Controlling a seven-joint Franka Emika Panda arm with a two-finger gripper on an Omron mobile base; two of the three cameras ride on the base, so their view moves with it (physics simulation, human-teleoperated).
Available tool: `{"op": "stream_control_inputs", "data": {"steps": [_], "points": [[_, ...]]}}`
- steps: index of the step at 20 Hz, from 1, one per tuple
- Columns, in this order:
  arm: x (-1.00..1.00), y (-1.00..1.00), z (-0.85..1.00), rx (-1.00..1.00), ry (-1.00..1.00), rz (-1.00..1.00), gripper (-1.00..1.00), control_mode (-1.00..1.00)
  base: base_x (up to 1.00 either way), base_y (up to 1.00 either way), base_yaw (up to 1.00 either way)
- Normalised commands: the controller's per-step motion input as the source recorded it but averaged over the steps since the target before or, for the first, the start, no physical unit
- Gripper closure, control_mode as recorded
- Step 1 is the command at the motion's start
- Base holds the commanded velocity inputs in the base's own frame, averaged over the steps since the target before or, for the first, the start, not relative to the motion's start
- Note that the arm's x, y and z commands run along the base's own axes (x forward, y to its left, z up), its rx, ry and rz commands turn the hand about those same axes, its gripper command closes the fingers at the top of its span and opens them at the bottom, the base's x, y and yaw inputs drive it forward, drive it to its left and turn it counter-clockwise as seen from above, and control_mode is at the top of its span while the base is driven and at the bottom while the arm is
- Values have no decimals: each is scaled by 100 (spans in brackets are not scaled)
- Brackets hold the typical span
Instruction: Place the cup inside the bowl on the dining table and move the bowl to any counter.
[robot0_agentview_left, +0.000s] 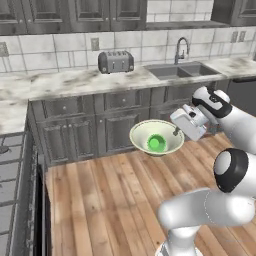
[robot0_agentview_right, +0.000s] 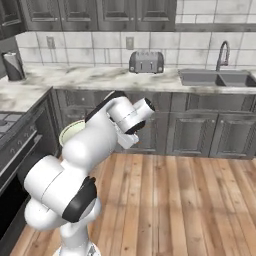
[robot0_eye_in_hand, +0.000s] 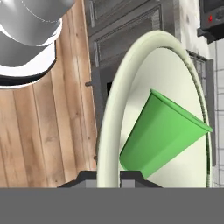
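The bowl (robot0_agentview_left: 156, 137) is held aloft over the wooden floor (robot0_agentview_left: 110, 200), its rim clamped in the pincer (robot0_agentview_left: 176, 132), with the cup (robot0_agentview_left: 156, 143) inside. It should be kept level and carried slowly to the counter (robot0_agentview_left: 75, 82), so the cup is not tipped out.

Ahead of you: a wall of pale square tiles (robot0_agentview_left: 60, 50), with dark grey panelled upper cabinets (robot0_agentview_right: 100, 12) above. Along it runs a veined marble counter (robot0_agentview_left: 75, 82) over dark grey base cabinets (robot0_agentview_right: 195, 132). On it you have a silver toaster (robot0_agentview_left: 115, 61) and, further right, a steel sink (robot0_agentview_right: 215, 77) with a curved faucet (robot0_agentview_left: 181, 49). A dark kettle-like object (robot0_agentview_right: 13, 66) stands at the far left end; you can't tell more. Wood plank floor (robot0_agentview_left: 110, 200). A stove (robot0_agentview_left: 12, 190) edges the left side.
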Motion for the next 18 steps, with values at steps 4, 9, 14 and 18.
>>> {"op": "stream_control_inputs", "data": {"steps": [4,9,14,18], "points": [[0,0,0,0,0,0,100,100,100,54,-5],[0,0,0,0,0,0,100,100,98,60,-7],[0,0,0,0,0,0,100,100,99,58,-3],[0,0,0,0,0,0,100,100,100,58,-4]]}}
